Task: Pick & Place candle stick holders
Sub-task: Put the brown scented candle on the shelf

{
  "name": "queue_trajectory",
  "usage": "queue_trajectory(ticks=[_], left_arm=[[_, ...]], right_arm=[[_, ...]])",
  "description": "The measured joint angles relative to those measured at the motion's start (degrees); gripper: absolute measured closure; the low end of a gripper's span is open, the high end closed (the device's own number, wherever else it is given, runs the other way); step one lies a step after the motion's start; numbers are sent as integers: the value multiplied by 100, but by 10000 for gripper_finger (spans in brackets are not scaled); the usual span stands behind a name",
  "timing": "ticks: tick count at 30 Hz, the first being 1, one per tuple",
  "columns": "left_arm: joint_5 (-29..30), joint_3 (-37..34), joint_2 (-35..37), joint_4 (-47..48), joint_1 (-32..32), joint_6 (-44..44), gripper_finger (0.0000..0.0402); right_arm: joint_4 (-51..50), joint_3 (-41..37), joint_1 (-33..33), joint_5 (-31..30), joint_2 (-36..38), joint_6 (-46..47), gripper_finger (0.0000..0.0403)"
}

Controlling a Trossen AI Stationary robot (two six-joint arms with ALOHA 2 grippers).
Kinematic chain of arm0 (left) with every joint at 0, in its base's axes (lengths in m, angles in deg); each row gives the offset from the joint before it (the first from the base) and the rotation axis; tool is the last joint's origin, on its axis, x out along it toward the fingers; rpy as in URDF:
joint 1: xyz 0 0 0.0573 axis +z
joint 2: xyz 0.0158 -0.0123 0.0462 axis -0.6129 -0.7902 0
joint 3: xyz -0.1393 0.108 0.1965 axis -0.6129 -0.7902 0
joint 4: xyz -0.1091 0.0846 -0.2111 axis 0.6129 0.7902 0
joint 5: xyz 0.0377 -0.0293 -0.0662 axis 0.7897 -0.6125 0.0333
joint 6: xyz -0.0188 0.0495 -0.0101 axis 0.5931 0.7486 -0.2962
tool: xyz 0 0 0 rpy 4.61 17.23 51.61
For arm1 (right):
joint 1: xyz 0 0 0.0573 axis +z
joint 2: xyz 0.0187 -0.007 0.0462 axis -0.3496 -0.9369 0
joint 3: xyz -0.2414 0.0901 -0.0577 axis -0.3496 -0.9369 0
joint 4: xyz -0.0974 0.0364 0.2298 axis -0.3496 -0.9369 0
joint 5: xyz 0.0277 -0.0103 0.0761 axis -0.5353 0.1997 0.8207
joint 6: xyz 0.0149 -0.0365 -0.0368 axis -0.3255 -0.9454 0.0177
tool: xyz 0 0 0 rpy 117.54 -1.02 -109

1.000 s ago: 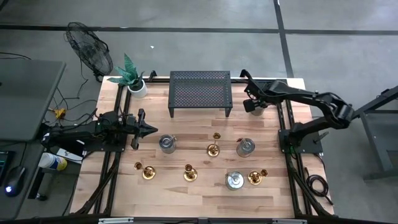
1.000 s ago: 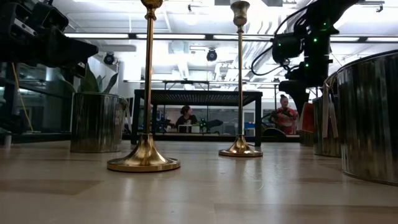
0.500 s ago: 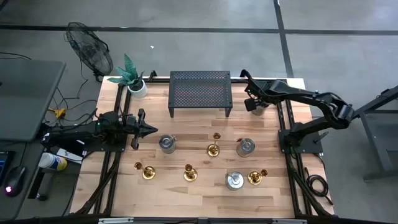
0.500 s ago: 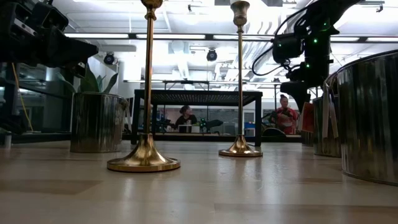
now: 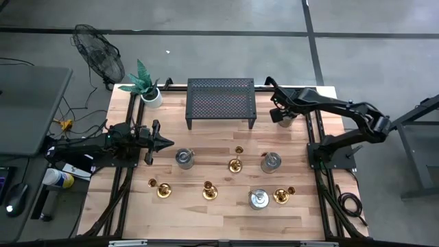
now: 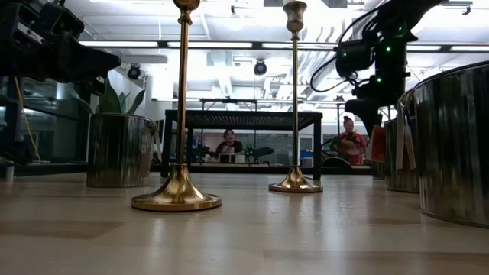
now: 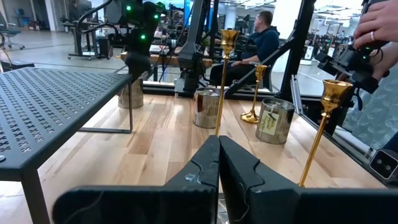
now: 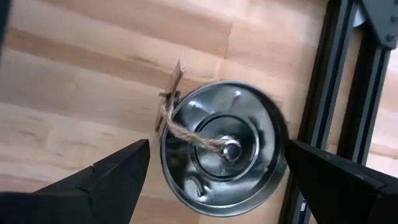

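— Candle stick holders (image 5: 209,191): where do they stand?

— Taking the table as a dial with the mesh rack (image 5: 221,101) at 12: I count four, all upright. Three are along the near edge, at 7, 6 and 5 o'clock, and a fourth (image 5: 236,165) is about at the centre. None is held.

— And the grippers?

— The left gripper (image 5: 163,143) is at 9 o'clock, well above the table, with its fingers pressed together on nothing. The right gripper (image 5: 280,114) is out at 1 o'clock. Its fingers are spread wide and straddle a silver tin (image 8: 224,149) from above, with no firm contact that I can see.

— So what could go wrong?

— That tin is no holder. If the fingers clamp there, I judge the wrong thing gets lifted. The twine (image 8: 186,132) across its lid could also snag a fingertip.

— Anything nearer?

— Yes. Another tin (image 5: 258,199) sits just beside the 5 o'clock holder (image 5: 282,195), and two more flank the centre one. That leaves little room for wide fingers. The stems are slim and tall on small bases, so a sideways brush from a finger or a low arm would probably tip one, and it could then roll toward the edge.
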Motion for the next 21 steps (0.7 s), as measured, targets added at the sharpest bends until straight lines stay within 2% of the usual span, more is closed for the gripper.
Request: queue_trajectory(ticks=[5, 9, 21], left_arm=[[0, 0, 0, -1, 0, 0, 401], [0, 0, -2, -1, 0, 0, 401], [1, 0, -1, -1, 0, 0, 401]], right_arm=[[18, 4, 0, -153, 249, -18, 35], [20, 4, 0, -21, 250, -90, 26], [148, -183, 162, -277, 289, 111, 3]])
